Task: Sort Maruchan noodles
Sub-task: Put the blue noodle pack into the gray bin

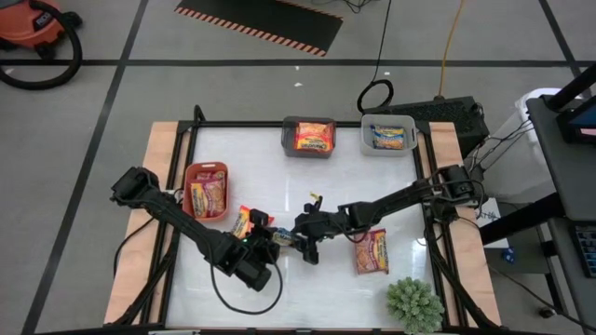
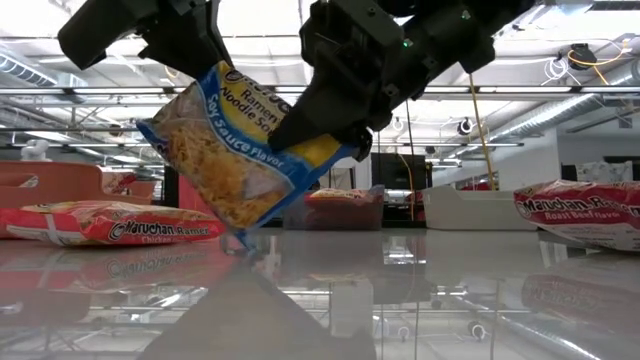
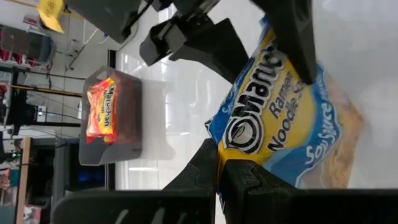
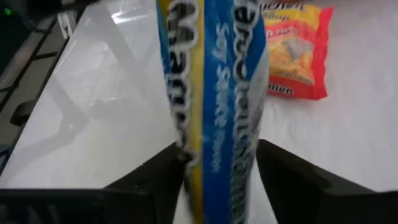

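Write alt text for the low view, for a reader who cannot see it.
A blue-trimmed noodle packet hangs tilted above the glossy table, pinched by the left hand at its top, with the right hand at its other side. A red packet lies at left, another packet at right, bins behind.

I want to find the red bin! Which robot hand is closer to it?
Left. The left gripper sits just right of the red bin, pinching a blue-trimmed noodle packet. The right gripper is farther right, at the same packet.
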